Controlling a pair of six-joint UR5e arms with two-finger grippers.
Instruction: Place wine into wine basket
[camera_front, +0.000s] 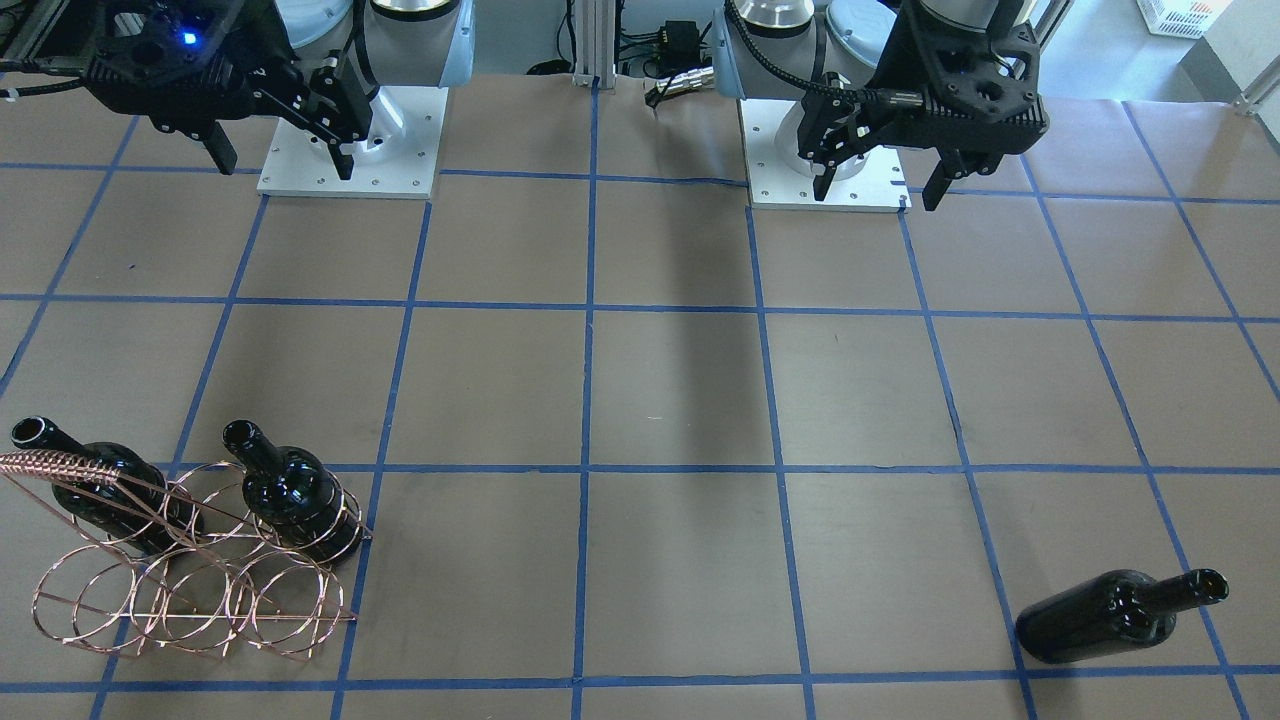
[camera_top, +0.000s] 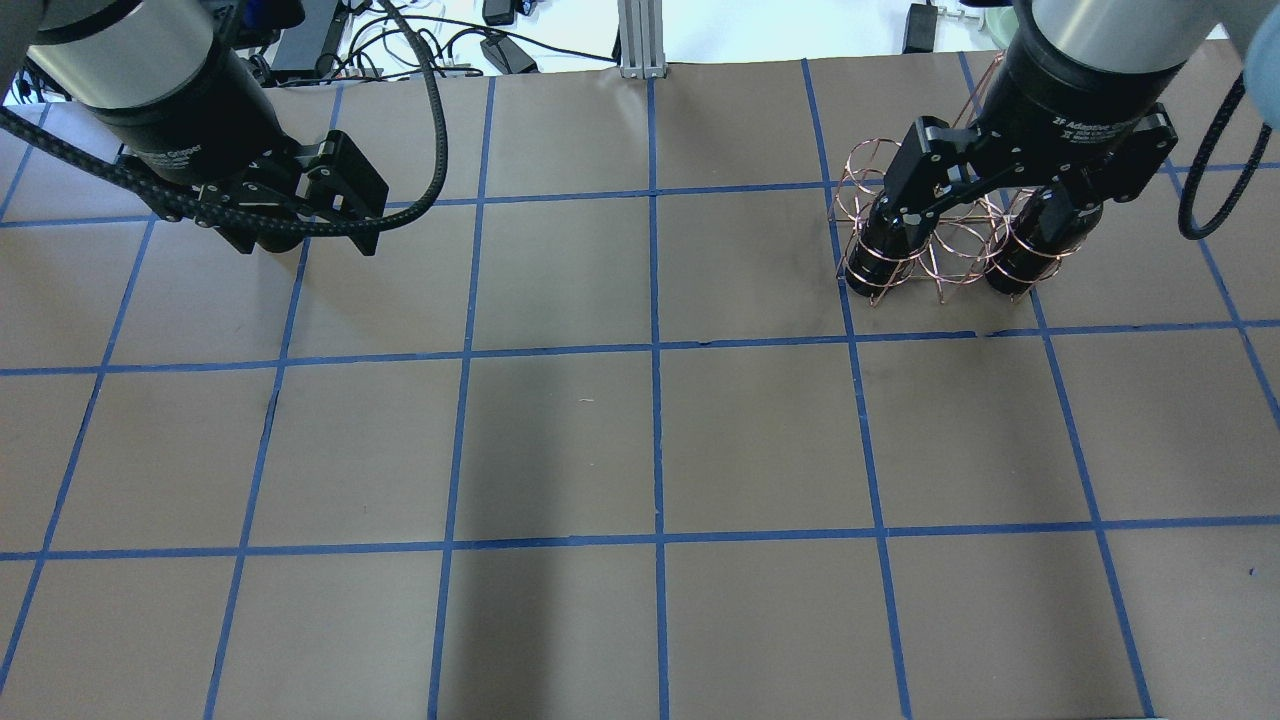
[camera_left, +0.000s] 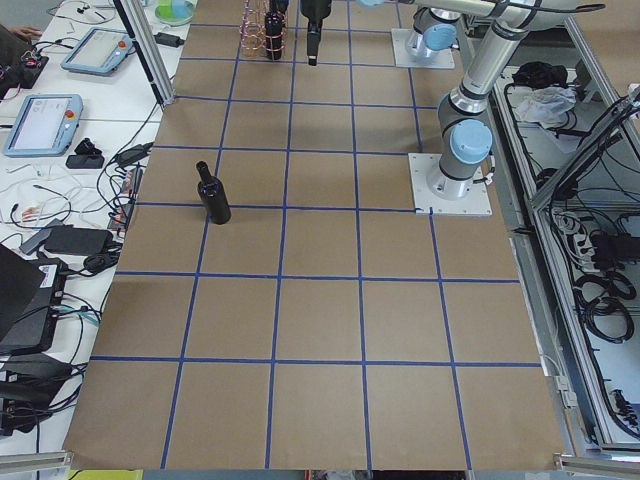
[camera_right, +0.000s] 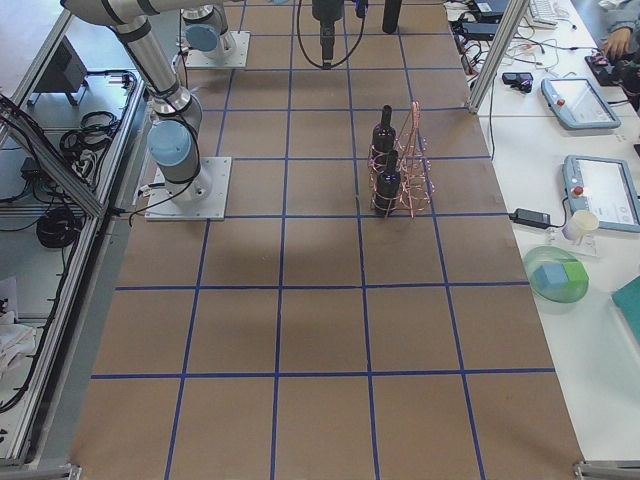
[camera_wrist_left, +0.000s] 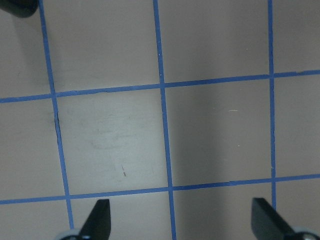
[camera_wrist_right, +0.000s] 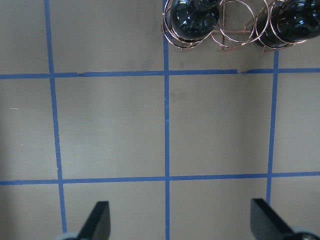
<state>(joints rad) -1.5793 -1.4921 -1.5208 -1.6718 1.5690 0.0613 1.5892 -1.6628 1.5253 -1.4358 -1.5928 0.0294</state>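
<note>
One fixed camera faces the robot, steeply down; another looks over its shoulders. Both catch the copper wire rack of round hoops (camera_front: 190, 572). End cameras view the brown, blue-taped table (camera_left: 320, 320) lengthwise, from afar. Close wrist cameras look straight down past black fingertips (camera_wrist_left: 100, 217).

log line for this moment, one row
left gripper open, empty | right gripper open, empty | wine on table, ungrasped | wine basket holds two bottles

White lettering is picked out in the overhead view on the right gripper (camera_top: 985, 215): "2F Adaptive", with finer lines beneath that cannot be read. On the left gripper (camera_top: 305, 235), only the word "Gripper" is made out. Any other print is too small to be read.
</note>
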